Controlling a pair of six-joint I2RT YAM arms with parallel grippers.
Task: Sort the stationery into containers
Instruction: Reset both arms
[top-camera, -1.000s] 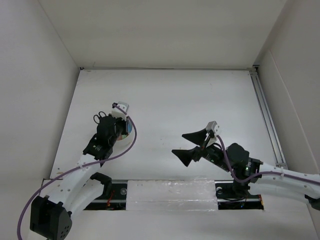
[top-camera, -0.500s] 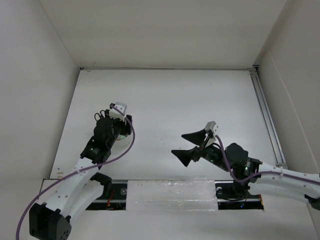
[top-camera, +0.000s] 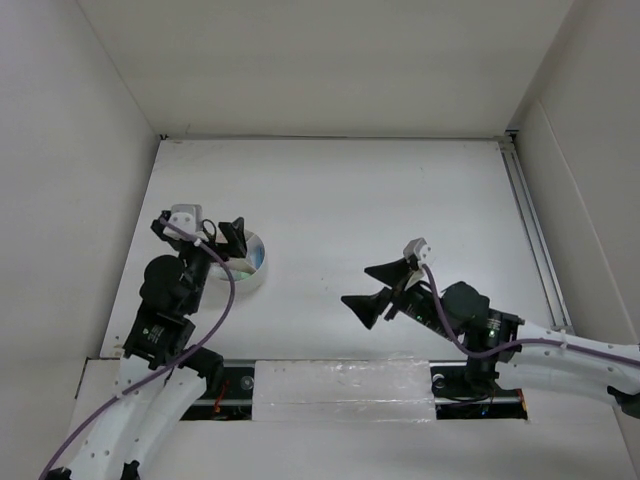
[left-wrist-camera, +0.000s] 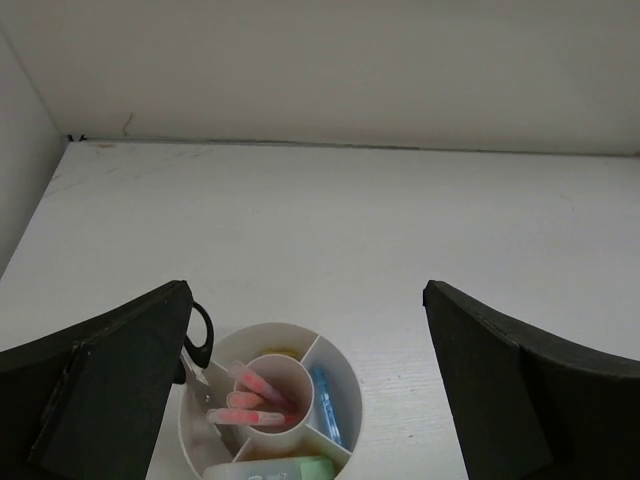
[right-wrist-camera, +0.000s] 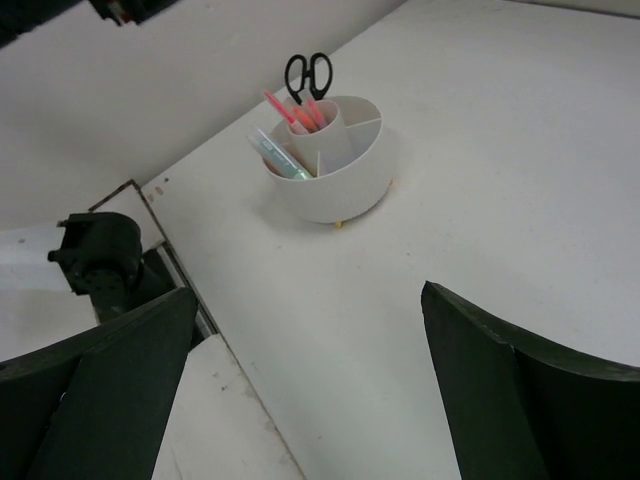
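The round white tub (left-wrist-camera: 345, 372) stands just below my left gripper (left-wrist-camera: 307, 325), which is open wide and holds nothing. Black-handled scissors (left-wrist-camera: 201, 336) stand in the tub's left wedge, close to my left finger. Pink pens (left-wrist-camera: 248, 396) lean in the centre cup, a blue marker (left-wrist-camera: 326, 404) lies in the right wedge, and a green marker (left-wrist-camera: 292, 468) in the near one. From above, the tub (top-camera: 253, 262) peeks out beside the left gripper (top-camera: 199, 233). My right gripper (top-camera: 373, 288) hovers open and empty, well right of the tub (right-wrist-camera: 340, 175), with the scissors (right-wrist-camera: 308, 73) upright in it.
White walls close the table in at the back and on both sides. A metal rail (top-camera: 535, 235) runs along the right edge. The left arm's base (right-wrist-camera: 100, 260) sits at the near edge, beside a taped strip (top-camera: 340, 392).
My left gripper has opened and drawn back up and toward the left, away from over the tub. The scissors stay standing in the tub. The right arm has barely moved.
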